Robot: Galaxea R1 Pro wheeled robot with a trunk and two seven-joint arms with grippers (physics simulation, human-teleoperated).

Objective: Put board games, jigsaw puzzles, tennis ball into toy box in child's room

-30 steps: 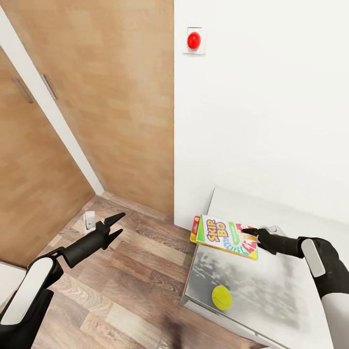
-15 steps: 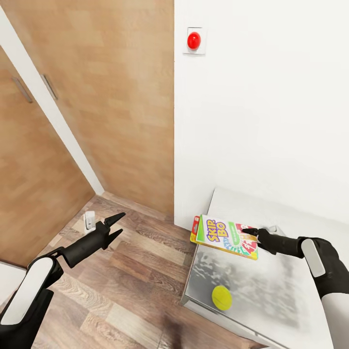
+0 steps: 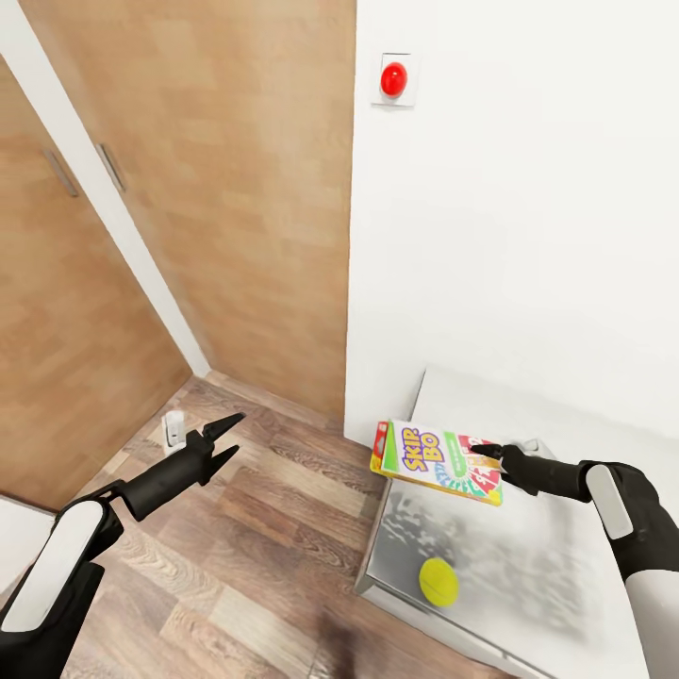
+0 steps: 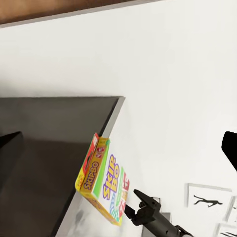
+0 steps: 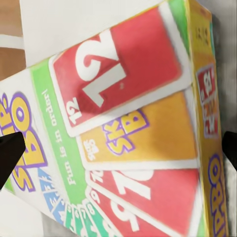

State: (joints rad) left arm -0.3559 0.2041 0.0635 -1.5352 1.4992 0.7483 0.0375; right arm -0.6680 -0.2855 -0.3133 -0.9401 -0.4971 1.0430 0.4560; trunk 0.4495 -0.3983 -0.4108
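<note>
My right gripper (image 3: 490,456) is shut on a board game, a yellow-green-red "Skip-Bo" box (image 3: 438,459), and holds it tilted in the air over the table's (image 3: 528,566) near corner by the wall. In the right wrist view the box (image 5: 128,123) spans the picture between my fingertips (image 5: 10,153). The tennis ball (image 3: 438,582) lies on the glossy table top, below the box near the front edge. Over the wood floor my left gripper (image 3: 223,438) hangs open and holds nothing. The left wrist view looks across at the box (image 4: 101,185) and the right gripper (image 4: 137,206) holding it.
A white wall with a red round button (image 3: 393,79) stands right behind the table. Wooden doors (image 3: 217,207) fill the left side. A small white object (image 3: 173,429) sits on the floor by the left gripper. Silhouette pictures (image 4: 207,200) hang on the far wall.
The whole picture has shifted a little to the right, so the camera has moved. Both arms keep their pose and the box stays in the right gripper.
</note>
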